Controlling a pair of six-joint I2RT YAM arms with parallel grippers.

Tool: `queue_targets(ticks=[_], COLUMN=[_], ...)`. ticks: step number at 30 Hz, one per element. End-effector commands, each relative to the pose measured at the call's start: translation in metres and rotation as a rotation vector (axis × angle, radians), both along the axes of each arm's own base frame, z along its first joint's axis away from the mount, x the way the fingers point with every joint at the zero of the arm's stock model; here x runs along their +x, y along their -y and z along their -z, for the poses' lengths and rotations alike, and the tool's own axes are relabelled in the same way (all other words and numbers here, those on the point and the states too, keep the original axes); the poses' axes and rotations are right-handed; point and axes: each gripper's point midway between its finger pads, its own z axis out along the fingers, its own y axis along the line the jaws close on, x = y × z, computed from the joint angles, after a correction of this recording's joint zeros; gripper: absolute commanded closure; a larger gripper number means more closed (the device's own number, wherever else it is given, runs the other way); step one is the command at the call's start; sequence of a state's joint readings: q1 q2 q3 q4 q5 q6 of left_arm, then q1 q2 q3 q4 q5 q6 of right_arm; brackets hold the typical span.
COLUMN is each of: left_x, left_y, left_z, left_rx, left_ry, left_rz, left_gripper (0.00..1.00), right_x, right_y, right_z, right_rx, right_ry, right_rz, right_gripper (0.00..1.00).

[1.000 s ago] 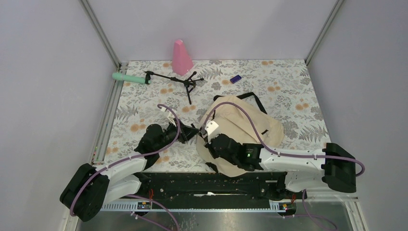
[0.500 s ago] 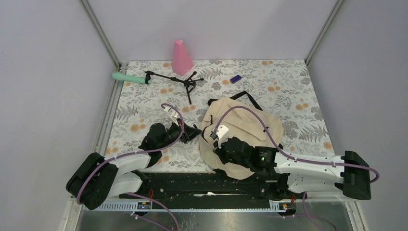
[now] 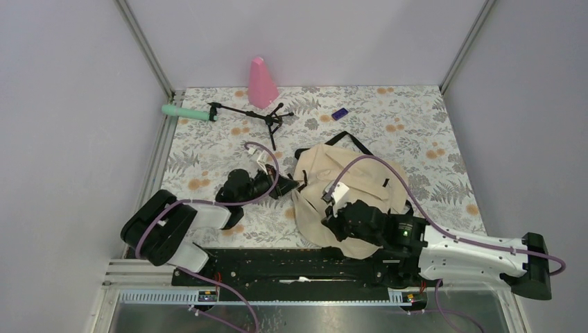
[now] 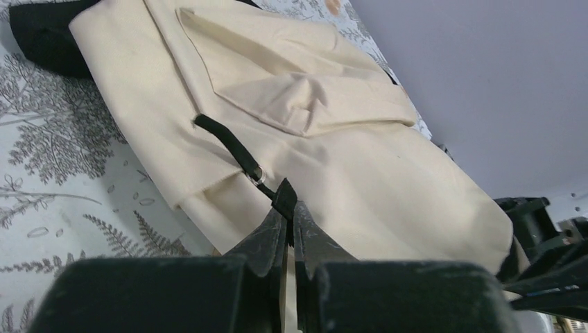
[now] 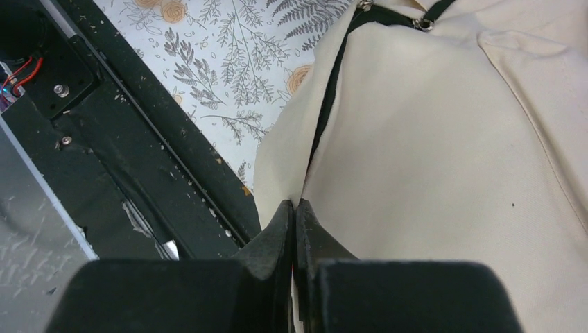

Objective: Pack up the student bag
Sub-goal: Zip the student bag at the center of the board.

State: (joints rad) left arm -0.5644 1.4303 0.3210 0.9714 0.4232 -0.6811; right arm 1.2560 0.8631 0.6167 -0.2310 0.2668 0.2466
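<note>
The student bag (image 3: pixel 360 173) lies flat on the floral tabletop (image 3: pixel 423 118), near the middle and just ahead of the arm bases. Its flap pocket faces up.

Your left claw (image 4: pixel 288 202) is clenched on the tip of a black strap at the bag's left edge. Your right claw (image 5: pixel 294 207) is clenched on cream fabric at the near edge, just beside the black trim (image 5: pixel 326 118).

This looks like pulling the bag's edge taut. Treat the right claw as the anchor and draw the strap away from it rather than upward. Go slowly, since soft cloth bunches and you only hold the strap's tip.

The tripod (image 3: pixel 260 118), green tube (image 3: pixel 186 112), pink cone (image 3: pixel 261 83) and small purple item (image 3: pixel 339 114) sit well apart at the far side.
</note>
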Motion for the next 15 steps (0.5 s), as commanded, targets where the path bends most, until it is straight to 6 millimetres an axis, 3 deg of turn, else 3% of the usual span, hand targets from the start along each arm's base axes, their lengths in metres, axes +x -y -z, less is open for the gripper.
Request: queue_targets(ticks=[1,7,15], left_x=[0.044,0.067,0.089], left_y=[-0.001,0.002,-0.008], left_z=[-0.024,-0.018,0.002], left_rx=[-0.020,0.030,0.153], left_ry=[0.142,0.171,0.174], left_rz=[-0.111,-0.149,-0.229], left_gripper=[1.00,1.00,1.00], right_x=[-0.012,-0.012,-0.011], right_y=[0.014,0.025,0.037], right_z=[-0.018,-0.034,-0.056], right_rx=[0.045,0.083,0.137], right_ry=[-0.023,-0.007,0.019], right_rz=[-0.016,0.006,0.031], right_gripper=[1.00,1.00,1.00])
